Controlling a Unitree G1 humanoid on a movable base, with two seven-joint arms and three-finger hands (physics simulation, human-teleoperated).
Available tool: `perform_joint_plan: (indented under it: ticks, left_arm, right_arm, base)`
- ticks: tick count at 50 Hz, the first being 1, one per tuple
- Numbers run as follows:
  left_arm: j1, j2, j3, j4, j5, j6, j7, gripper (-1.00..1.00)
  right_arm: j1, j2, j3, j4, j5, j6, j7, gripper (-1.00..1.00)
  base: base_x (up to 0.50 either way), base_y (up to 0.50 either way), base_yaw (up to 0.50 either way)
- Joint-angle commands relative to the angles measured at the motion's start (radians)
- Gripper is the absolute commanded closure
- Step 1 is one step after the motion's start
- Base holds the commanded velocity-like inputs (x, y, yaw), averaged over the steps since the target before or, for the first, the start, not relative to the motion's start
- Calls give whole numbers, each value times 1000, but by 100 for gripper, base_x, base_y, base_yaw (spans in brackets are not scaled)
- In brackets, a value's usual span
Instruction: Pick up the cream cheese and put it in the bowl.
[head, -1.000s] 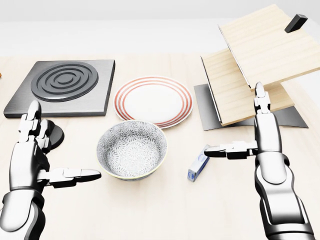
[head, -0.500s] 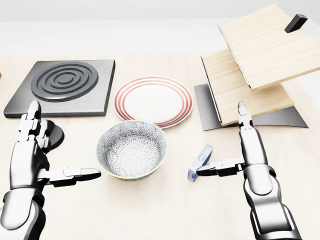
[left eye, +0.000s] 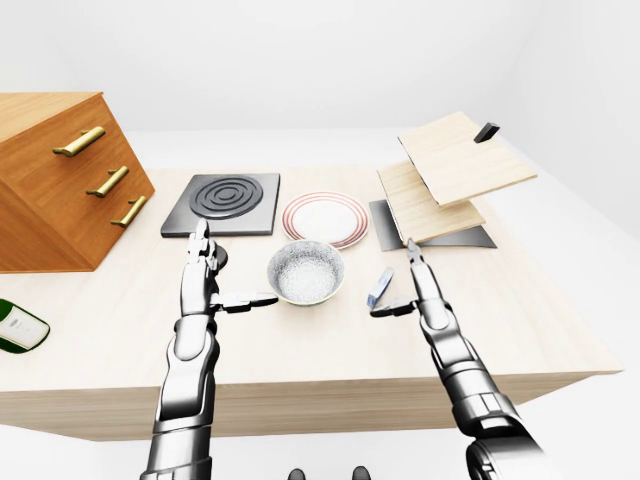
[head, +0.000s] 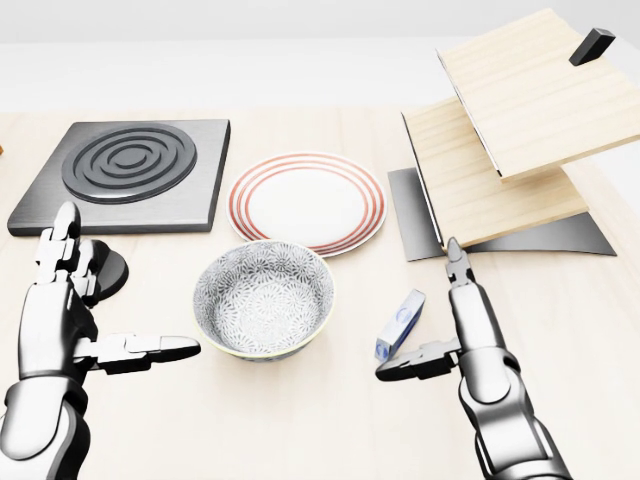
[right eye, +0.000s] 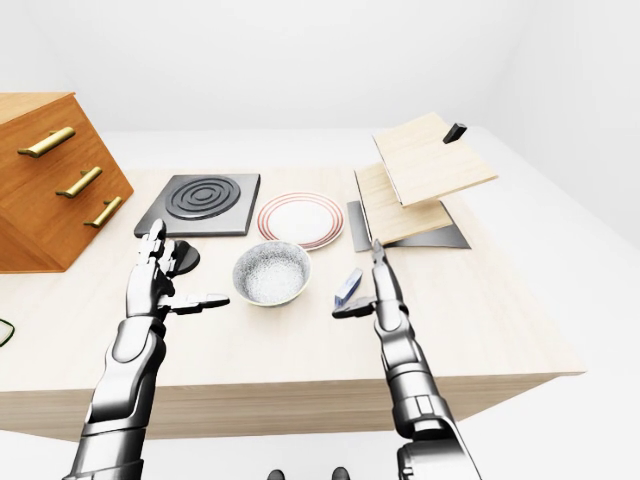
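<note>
The cream cheese (head: 400, 323), a small blue and white box, lies on the wooden table just right of the patterned grey bowl (head: 264, 298) in the head view. My right hand (head: 430, 318) is open right beside the box. Its fingers (head: 455, 265) point up along the box's right side, and its thumb reaches left below the box's lower end. It is not closed on the box. My left hand (head: 110, 300) is open to the left of the bowl, with its thumb pointing toward the bowl. The bowl holds nothing.
A red-rimmed plate (head: 307, 200) lies above the bowl, with a black stove plate (head: 125, 170) to its left. Stacked wooden boards on a dark mat (head: 500, 150) rise at top right. A dark disc (head: 108, 270) sits by my left hand. A wooden drawer cabinet (left eye: 60, 180) stands far left.
My right hand has moved down and left in the head view, coming close beside the cream cheese. The box, the bowl and my left hand have stayed put.
</note>
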Motion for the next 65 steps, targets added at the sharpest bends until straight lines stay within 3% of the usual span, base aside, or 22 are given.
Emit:
perform_joint_plan:
  ticks: [1, 8, 18, 30, 33, 45, 50, 65]
  left_arm:
    - [12, -6, -25, -18, -5, 0, -52, -100]
    - [14, -7, -26, -24, -2, 0, -52, -100]
    - [12, -7, -26, -19, -3, 0, -52, -100]
    - [12, -7, -27, -18, -2, 0, -52, -100]
    - [13, -7, -27, -21, -2, 0, -52, -100]
    - [14, -6, -24, -24, -5, 0, -55, -100]
    - [18, -7, -25, -33, -4, 0, -55, -100]
    - [20, -7, -24, -34, -4, 0, -54, -100]
  right_arm:
    - [26, 36, 14, 27, 41, -40, 14, -100]
    - [13, 46, 26, 19, 33, -21, 12, -100]
    - [-1, 59, 38, 37, 14, -23, 6, -100]
    - [-42, 59, 34, 134, 18, -70, -16, -100]
    - [-73, 58, 34, 202, 21, -99, -28, -100]
    - [-116, 61, 39, 279, 18, -119, -42, -100]
    - [-120, 63, 39, 271, 19, -107, -40, -100]
    - [-153, 56, 34, 340, 27, -136, -48, -100]
  base:
    - [0, 0, 0]
    - [0, 0, 0]
    - [0, 0, 0]
    - [0, 0, 0]
    - [0, 0, 0]
    - [0, 0, 0]
    - [0, 0, 0]
    - [0, 0, 0]
